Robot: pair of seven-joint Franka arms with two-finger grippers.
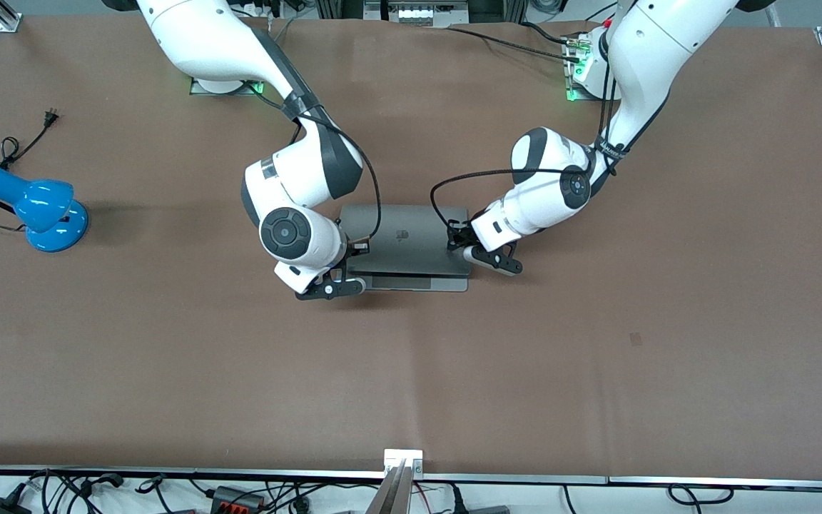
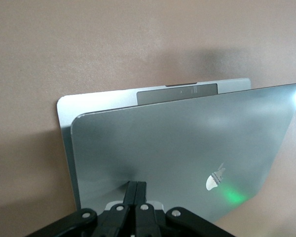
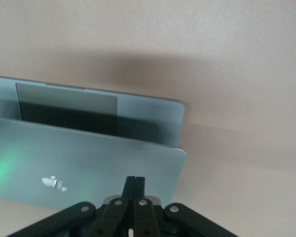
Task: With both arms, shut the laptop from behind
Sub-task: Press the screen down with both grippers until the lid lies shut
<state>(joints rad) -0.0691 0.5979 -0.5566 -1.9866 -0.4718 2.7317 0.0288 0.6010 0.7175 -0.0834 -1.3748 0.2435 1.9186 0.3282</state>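
Observation:
The grey laptop (image 1: 404, 239) lies mid-table with its lid tilted low over the base, the apple logo facing up. A strip of base and trackpad (image 1: 418, 283) shows at the edge nearer the front camera. My left gripper (image 1: 457, 244) is shut, its fingertips against the lid's back at the left arm's end. My right gripper (image 1: 359, 248) is shut too, pressing the lid's back at the right arm's end. The left wrist view has the shut left gripper (image 2: 137, 183) on the lid (image 2: 187, 143). In the right wrist view the right gripper (image 3: 134, 179) touches the lid (image 3: 89, 158) below and to the right of the trackpad (image 3: 64, 106).
A blue desk lamp (image 1: 36, 205) with a black cord and plug (image 1: 50, 116) lies at the right arm's end of the brown table (image 1: 411, 371). Cables and a metal bracket (image 1: 403, 460) run along the table's edge nearest the front camera.

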